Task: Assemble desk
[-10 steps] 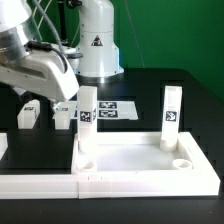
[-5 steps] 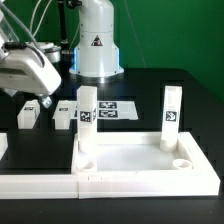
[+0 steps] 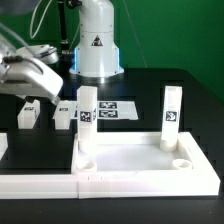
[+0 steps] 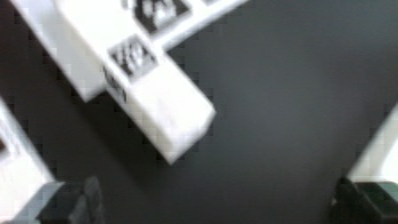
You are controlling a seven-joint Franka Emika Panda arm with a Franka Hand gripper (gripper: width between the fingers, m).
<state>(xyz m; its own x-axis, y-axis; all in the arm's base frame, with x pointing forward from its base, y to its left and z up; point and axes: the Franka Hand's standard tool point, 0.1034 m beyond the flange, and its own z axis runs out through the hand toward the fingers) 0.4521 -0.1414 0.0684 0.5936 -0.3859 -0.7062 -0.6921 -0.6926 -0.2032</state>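
The white desk top (image 3: 130,158) is a rimmed tray lying at the front. Two white legs stand upright in its far corners, one (image 3: 87,115) on the exterior view's left and one (image 3: 171,112) on its right. Two more legs (image 3: 27,116) (image 3: 64,114) lie loose on the black table behind the tray. My gripper (image 3: 45,97) hovers above and between these loose legs. In the blurred wrist view, one lying leg (image 4: 151,85) with a tag shows ahead of my gripper (image 4: 217,205). Its fingers (image 4: 71,205) are wide apart with only black table between them.
The marker board (image 3: 118,108) lies flat behind the upright legs. The robot base (image 3: 98,40) stands at the back. A long low white border strip (image 3: 40,184) runs along the front, at the exterior view's left of the tray.
The arm has swung toward the exterior view's left, away from the left upright leg and over the loose legs. The parts have not moved.
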